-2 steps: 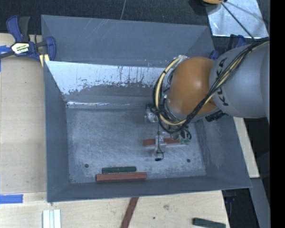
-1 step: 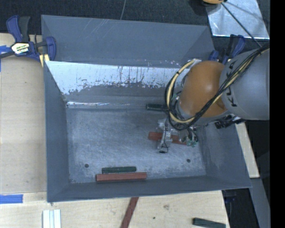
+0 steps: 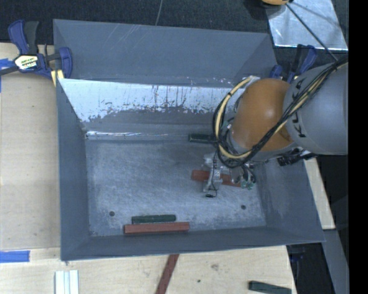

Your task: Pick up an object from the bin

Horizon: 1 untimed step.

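My gripper is low over the right half of the bin floor, under the arm's orange cover. A small reddish-brown flat piece lies right by it, its left end sticking out to the gripper's left and the rest hidden behind the gripper. A dark, short bar lies by the back wall, just above the gripper.
Near the front wall lie a dark green stick and, right in front of it, a longer reddish-brown stick, both lengthwise along the wall. The arm comes in over the bin's right wall.
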Each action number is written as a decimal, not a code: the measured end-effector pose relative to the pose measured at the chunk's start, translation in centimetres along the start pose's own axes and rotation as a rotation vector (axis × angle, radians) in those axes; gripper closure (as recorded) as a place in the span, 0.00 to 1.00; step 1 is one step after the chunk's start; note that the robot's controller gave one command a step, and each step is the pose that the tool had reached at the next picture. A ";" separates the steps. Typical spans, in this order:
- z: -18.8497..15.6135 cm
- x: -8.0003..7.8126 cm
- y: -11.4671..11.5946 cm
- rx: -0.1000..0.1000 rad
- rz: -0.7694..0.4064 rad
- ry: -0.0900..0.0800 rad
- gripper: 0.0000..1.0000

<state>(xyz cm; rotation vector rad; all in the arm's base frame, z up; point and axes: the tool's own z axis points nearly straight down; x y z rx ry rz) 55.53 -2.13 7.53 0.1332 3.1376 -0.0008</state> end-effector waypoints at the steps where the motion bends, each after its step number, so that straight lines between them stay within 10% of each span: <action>1: -15.1 1.5 -7.6 0.001 -0.019 -0.005 1.00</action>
